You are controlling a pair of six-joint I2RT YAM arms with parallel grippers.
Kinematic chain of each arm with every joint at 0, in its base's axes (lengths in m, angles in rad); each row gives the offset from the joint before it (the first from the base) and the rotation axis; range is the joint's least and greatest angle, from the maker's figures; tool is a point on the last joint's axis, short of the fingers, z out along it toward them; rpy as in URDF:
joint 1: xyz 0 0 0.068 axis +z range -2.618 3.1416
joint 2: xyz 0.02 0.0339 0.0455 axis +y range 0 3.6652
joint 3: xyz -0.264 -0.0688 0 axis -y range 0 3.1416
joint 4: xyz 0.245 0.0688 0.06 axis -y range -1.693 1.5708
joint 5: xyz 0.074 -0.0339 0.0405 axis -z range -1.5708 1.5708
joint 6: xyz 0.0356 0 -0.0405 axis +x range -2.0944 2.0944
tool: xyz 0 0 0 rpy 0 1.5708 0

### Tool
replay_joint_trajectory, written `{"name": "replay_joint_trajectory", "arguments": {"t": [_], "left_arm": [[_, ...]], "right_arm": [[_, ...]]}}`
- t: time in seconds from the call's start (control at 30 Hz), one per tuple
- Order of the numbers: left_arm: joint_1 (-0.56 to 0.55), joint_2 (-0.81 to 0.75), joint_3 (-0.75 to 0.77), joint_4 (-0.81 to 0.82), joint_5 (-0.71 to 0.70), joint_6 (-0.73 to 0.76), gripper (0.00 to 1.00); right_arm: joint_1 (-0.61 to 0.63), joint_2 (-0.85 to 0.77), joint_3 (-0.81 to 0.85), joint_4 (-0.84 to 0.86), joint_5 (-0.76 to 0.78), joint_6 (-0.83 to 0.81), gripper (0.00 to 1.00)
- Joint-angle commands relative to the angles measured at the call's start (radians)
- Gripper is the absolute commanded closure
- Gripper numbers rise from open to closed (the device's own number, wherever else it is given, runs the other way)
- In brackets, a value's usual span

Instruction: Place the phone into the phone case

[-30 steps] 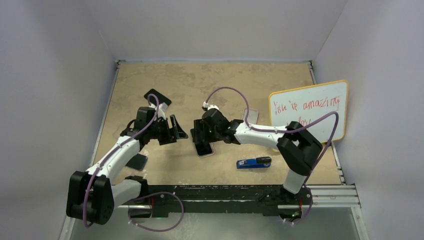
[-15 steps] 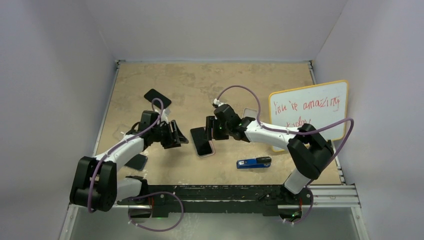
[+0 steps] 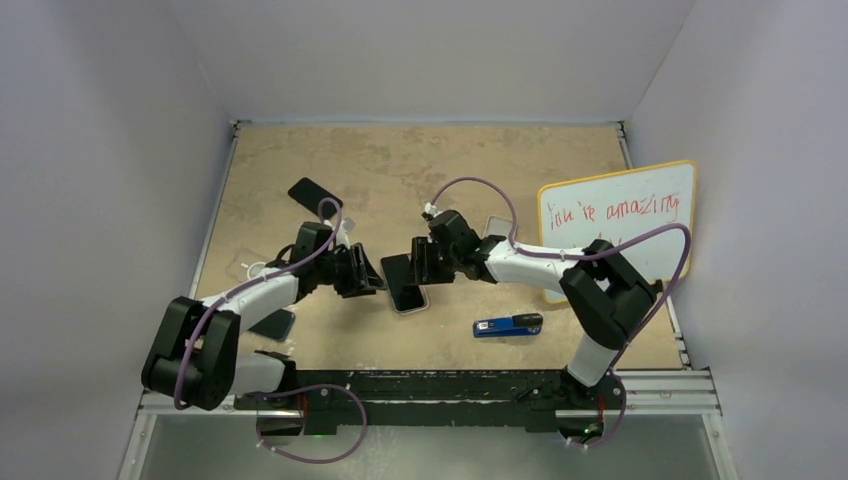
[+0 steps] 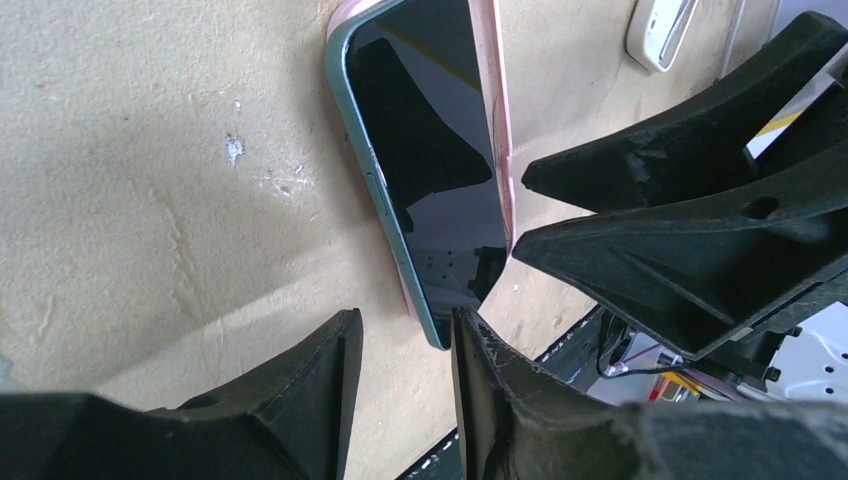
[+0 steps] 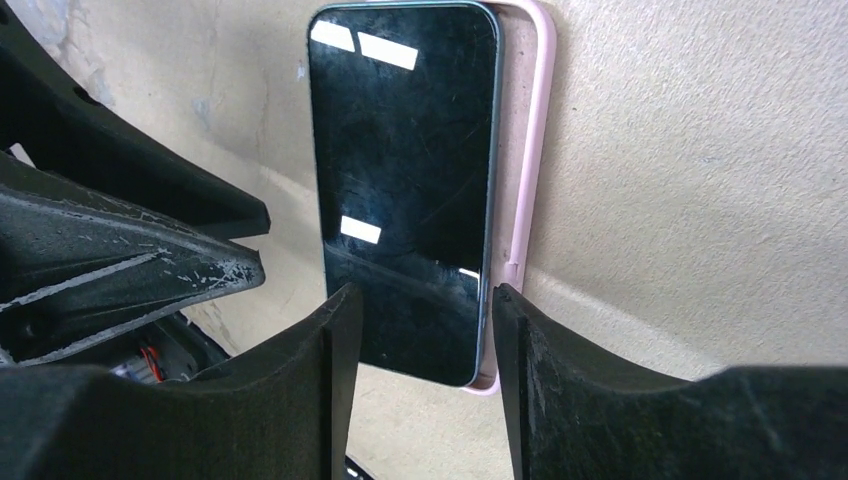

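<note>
We are hovering the left claw [image 4: 405, 320] and right claw [image 5: 425, 292], both narrow and empty, at opposite sides of the phone [image 5: 405, 180], lying screen-up, seemingly half-seated, in the case [image 5: 535, 150]. Pressing one side, we are risking tipping the other out or skidding both.

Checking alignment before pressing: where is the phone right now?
In the top view the phone lies screen up near the middle of the table, on the pink case, left gripper beside its left edge, right gripper over its right edge.
</note>
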Motion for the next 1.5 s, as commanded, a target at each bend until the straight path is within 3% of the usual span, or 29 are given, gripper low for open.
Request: {"name": "replay_joint_trajectory", "arguments": {"t": [0.0,0.43,0.7,0.87,1.03,1.33,1.47], "left_arm": [[-0.022,0.020,-0.009,0.086,-0.030,-0.028,0.62],[-0.087,0.109,0.026,0.183,-0.069,-0.072,0.73],[-0.114,0.152,0.054,0.194,-0.084,-0.073,0.91],[-0.131,0.163,0.060,0.182,-0.122,-0.101,0.96],[-0.139,0.147,0.040,0.215,-0.103,-0.160,0.90],[-0.134,0.113,0.147,-0.006,-0.245,-0.043,0.67],[-0.128,0.117,0.178,-0.011,-0.269,-0.042,0.63]], "right_arm": [[-0.004,0.007,0.008,0.009,-0.013,-0.027,0.48],[-0.041,-0.001,-0.035,0.021,-0.008,-0.044,0.49],[-0.047,0.060,-0.035,0.085,-0.060,-0.062,0.51],[-0.032,0.084,-0.057,0.169,-0.108,-0.008,0.55],[0.006,0.058,-0.076,0.203,-0.107,0.029,0.56],[0.004,-0.020,-0.121,0.149,-0.027,0.030,0.56],[-0.009,-0.042,-0.117,0.132,0.002,0.027,0.55]]}}
